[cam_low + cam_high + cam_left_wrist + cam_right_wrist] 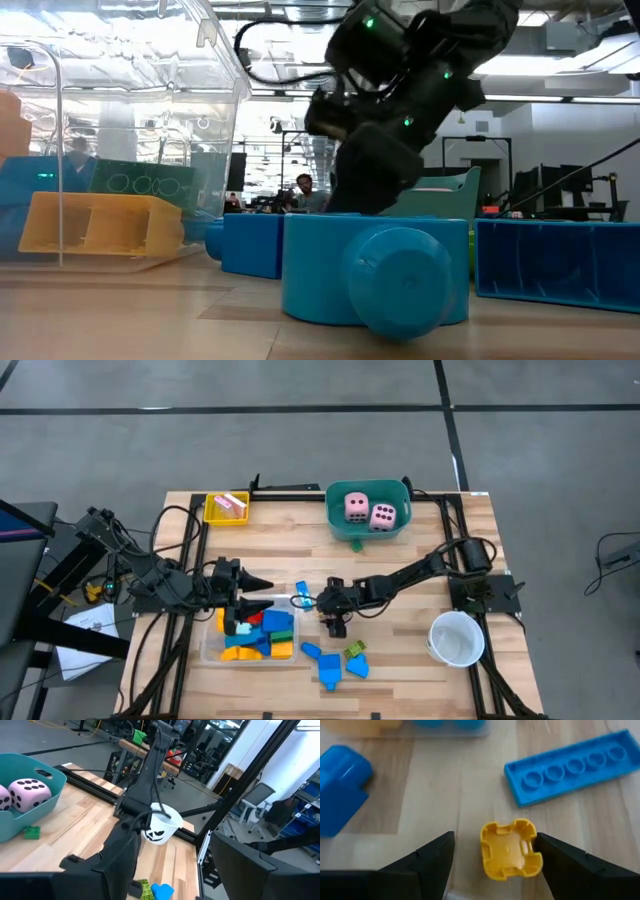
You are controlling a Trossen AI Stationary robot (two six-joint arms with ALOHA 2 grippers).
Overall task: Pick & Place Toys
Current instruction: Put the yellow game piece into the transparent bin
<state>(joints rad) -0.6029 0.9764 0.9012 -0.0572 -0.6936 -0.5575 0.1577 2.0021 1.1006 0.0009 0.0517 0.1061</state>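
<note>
Right wrist view shows my right gripper (pixel 492 857) spread wide around the yellow block (pixel 511 849) on the table, so I'd centre it before closing squarely.

Teal tub (pixel 340 522) held two pink dice (pixel 369 511) with dark dots. Yellow tray (pixel 213 512) carried pink-white cards (pixel 231 503). Clear tray (pixel 208 652) showed blue, yellow-orange, red and green blocks (pixel 257 635). Loose blue blocks (pixel 330 665) and green block (pixel 355 651) lay on pale striped wooden table (pixel 420 600). White cup (pixel 456 638). Yellow block (pixel 510 849), blue plate with round studs (pixel 573 766). Arms dark.
</note>
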